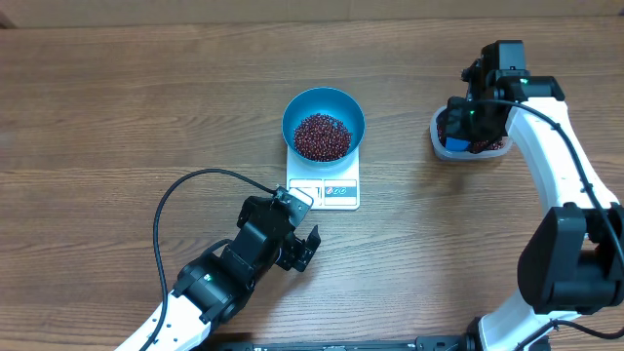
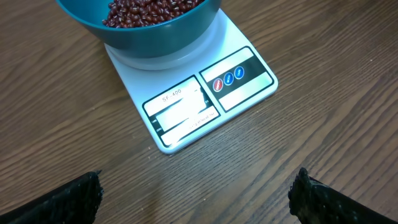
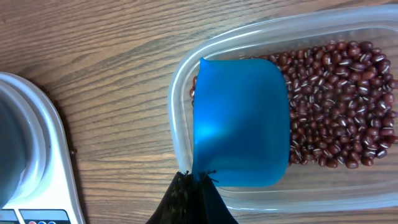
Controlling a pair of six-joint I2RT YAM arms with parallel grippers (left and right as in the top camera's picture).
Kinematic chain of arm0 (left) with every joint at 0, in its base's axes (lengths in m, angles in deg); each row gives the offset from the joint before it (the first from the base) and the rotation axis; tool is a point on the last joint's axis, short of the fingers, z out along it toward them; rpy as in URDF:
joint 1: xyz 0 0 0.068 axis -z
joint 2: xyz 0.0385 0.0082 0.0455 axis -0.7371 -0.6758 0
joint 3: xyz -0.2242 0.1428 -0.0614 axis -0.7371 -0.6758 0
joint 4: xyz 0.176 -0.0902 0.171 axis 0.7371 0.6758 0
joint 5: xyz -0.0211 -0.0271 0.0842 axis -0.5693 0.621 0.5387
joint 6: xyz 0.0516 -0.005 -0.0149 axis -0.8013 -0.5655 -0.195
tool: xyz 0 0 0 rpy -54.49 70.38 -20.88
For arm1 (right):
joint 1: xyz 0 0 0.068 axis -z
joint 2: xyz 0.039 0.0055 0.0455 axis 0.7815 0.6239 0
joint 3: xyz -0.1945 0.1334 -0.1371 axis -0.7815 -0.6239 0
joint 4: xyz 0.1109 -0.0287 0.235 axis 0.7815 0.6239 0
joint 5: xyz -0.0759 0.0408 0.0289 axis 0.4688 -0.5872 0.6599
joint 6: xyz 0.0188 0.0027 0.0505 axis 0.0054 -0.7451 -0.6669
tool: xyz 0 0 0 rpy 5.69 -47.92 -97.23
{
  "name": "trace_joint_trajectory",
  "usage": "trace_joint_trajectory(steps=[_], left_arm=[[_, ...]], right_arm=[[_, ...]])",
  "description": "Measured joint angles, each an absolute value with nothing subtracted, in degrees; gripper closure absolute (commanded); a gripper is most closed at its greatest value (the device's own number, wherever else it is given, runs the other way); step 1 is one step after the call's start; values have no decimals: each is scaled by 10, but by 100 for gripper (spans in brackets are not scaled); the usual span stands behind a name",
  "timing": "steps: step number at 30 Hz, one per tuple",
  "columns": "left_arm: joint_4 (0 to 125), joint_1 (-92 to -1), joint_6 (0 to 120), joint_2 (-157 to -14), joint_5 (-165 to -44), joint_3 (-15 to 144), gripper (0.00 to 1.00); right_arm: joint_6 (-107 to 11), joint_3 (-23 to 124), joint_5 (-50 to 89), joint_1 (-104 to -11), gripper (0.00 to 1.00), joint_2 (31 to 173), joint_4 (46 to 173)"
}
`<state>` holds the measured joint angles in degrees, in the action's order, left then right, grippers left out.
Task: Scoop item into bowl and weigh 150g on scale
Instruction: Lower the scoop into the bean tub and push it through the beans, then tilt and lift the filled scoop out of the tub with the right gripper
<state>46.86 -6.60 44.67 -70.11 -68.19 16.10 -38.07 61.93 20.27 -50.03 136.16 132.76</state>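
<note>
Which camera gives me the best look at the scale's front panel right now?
Left wrist: the scale sits close and central, panel unobstructed below the bowl. Overhead shows it small; right wrist catches only a corner at the left edge.

The worktop (image 1: 117, 107) is a brown wood-grain surface. Its grain runs left to right across the overhead view, with darker streaks and a few paler bands. A thin lighter strip (image 1: 292, 12) lies along the far edge; what it is cannot be told. The light is soft and even, leaving a faint sheen and weak shadows.
</note>
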Motion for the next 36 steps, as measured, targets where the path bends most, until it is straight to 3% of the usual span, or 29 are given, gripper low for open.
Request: trace_joint_trajectory(steps=[15, 36], left_arm=[[469, -66, 447, -701, -682, 161, 0], [469, -66, 447, -701, -682, 161, 0]], right_arm=[[-374, 617, 51, -402, 96, 1362, 1334], [-339, 617, -56, -311, 96, 1362, 1358]])
